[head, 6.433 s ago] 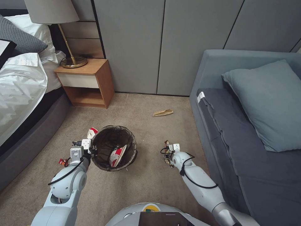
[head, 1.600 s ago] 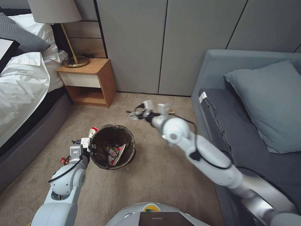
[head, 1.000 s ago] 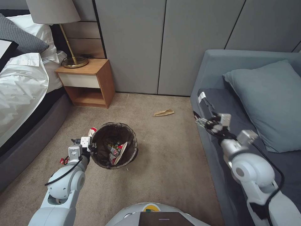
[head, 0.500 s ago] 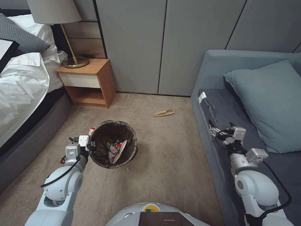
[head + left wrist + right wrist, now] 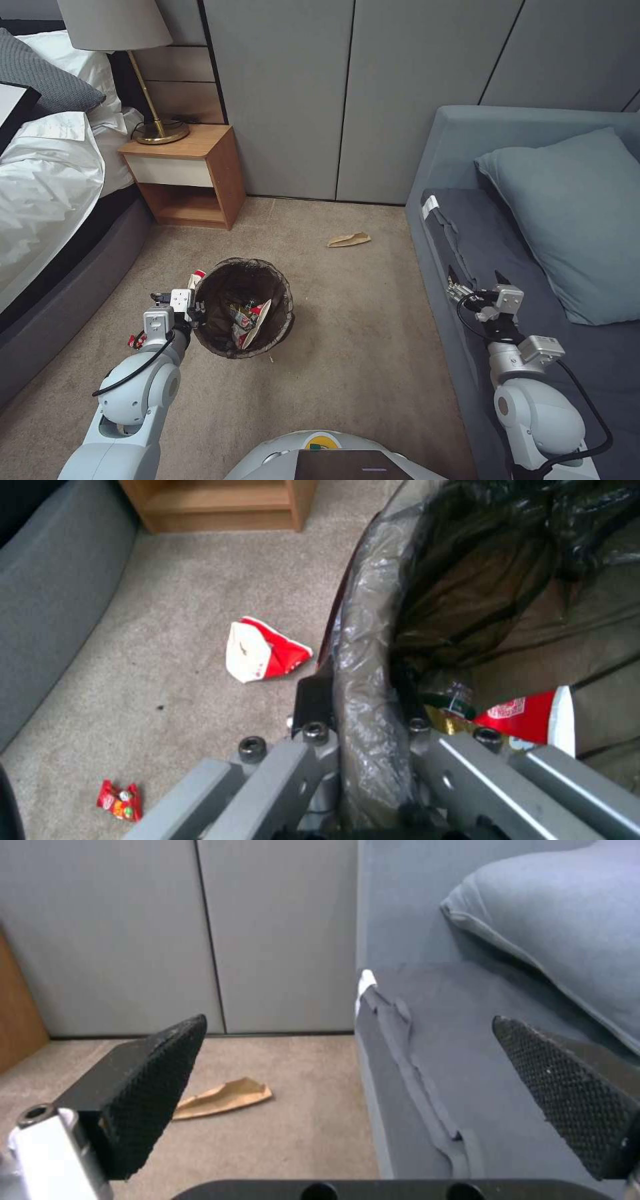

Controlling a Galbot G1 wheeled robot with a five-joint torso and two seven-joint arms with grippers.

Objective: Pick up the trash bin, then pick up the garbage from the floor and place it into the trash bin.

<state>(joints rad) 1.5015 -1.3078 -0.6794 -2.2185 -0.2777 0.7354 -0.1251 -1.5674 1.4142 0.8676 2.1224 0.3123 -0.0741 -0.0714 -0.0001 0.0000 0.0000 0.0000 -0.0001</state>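
The trash bin, lined with a dark bag, sits left of centre on the carpet with red-and-white cups and wrappers inside. My left gripper is shut on its near-left rim; in the left wrist view the fingers clamp the bagged rim. Garbage lies on the floor: a tan paper scrap near the sofa, a crushed red-and-white cup just behind the bin, and a small red wrapper beside my left arm. My right gripper hangs open and empty over the sofa's front edge, with the scrap ahead of it.
A grey sofa with a blue pillow lines the right side. A wooden nightstand with a lamp stands at the back left, next to the bed. Open carpet lies between the bin and the sofa.
My right arm, which held a wrapper 6.4 s ago, swung over towards the bin, then right and back over the sofa edge, now empty. A wrapper has joined the bin's contents.
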